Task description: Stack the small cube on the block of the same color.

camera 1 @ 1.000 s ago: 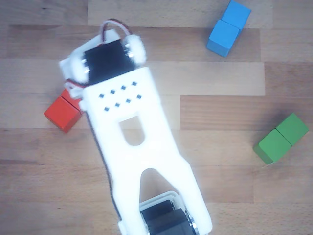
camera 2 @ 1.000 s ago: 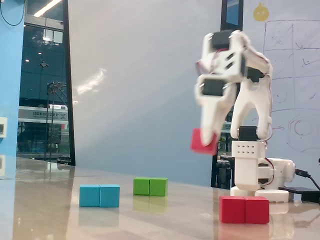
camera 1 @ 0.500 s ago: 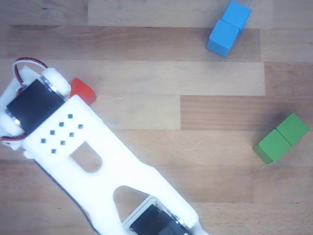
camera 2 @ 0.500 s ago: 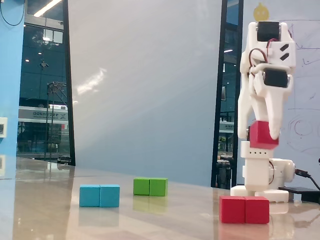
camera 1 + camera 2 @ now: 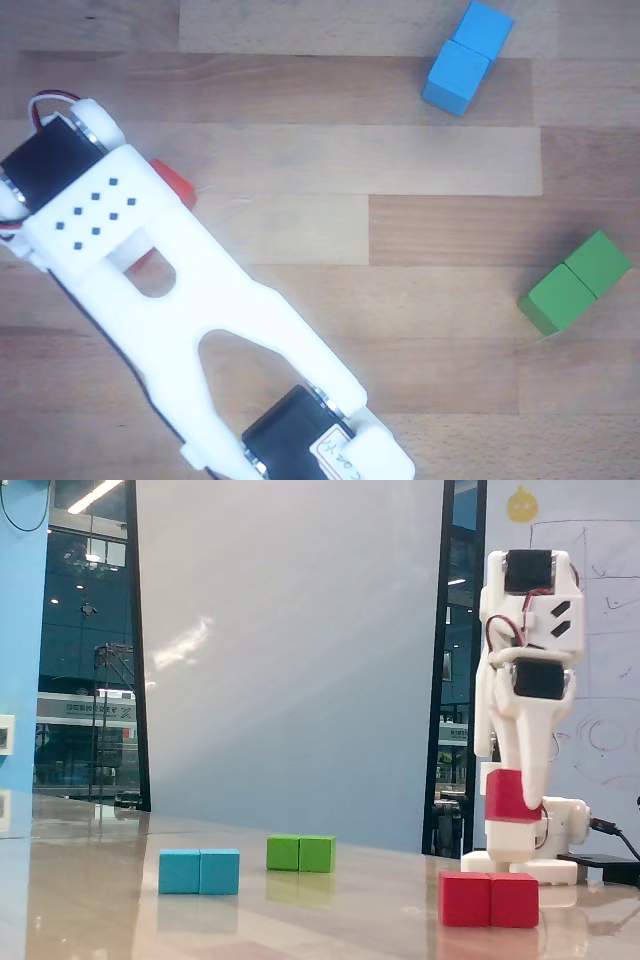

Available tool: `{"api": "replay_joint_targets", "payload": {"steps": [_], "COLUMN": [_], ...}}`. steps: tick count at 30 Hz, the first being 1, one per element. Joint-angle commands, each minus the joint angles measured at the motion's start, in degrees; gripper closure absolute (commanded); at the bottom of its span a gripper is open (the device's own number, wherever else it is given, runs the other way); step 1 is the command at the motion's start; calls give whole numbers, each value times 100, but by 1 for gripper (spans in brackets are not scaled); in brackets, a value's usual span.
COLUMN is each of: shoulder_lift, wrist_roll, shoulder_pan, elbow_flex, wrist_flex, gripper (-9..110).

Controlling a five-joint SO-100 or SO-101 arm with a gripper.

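Note:
In the fixed view my gripper (image 5: 522, 815) points down and is shut on the small red cube (image 5: 508, 796). It holds the cube in the air, a short gap above the red two-cube block (image 5: 489, 899), which lies on the table. The cube hangs roughly over the right half of the block. In the other view the white arm (image 5: 190, 300) covers the gripper. Only a red corner (image 5: 176, 184) and a red sliver (image 5: 140, 262) show past it, and I cannot tell which red piece each belongs to.
A blue two-cube block (image 5: 466, 58) (image 5: 199, 871) and a green two-cube block (image 5: 575, 283) (image 5: 300, 853) lie apart on the wooden table (image 5: 420, 330). In the fixed view both are left of the red block. The arm's base (image 5: 565, 820) stands behind the red block.

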State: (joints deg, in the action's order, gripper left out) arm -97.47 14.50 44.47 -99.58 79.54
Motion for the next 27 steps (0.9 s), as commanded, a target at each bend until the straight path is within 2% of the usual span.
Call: {"api": "replay_joint_targets", "payload": {"steps": [1, 27], "shoulder_lift": [44, 527], "wrist_roll": [18, 26], "shoulder_pan": [-149, -606], "elbow_flex": [554, 211], "wrist_flex": [-141, -141], "gripper": [88, 88]}}
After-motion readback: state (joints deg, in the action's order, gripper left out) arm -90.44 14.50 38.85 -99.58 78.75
